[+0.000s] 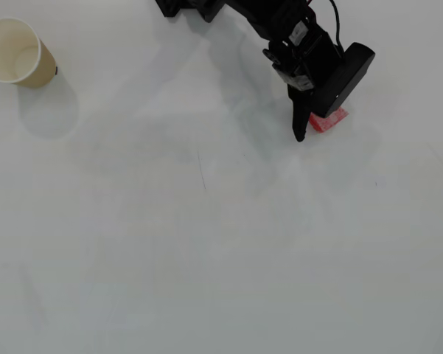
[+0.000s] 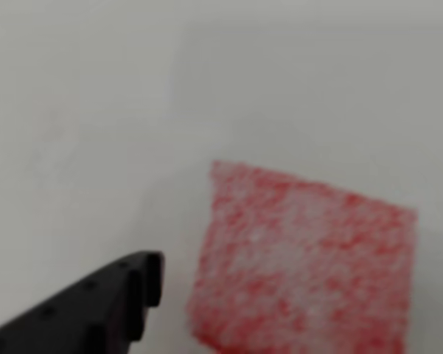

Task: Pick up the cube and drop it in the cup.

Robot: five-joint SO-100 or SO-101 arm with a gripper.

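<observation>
At the table's far right, the gripper (image 1: 313, 127) stood spread beside the cube (image 1: 330, 120); centring it before pinching seemed wise.

**Bare tabletop test bench, wider setting not shown**

Framed entirely by a plain white table (image 1: 206, 258) in the overhead view, with no walls, floor, or furnishings visible. Marked only by faint scuffs and a short dark line (image 1: 202, 169) near centre. Furnished with nothing beyond a black robot arm (image 1: 280, 29), a tan paper cup (image 1: 18, 53) and a small red speckled cube (image 1: 330, 120). Consistent with a lab or hobby bench; no closer identification possible.
</observation>
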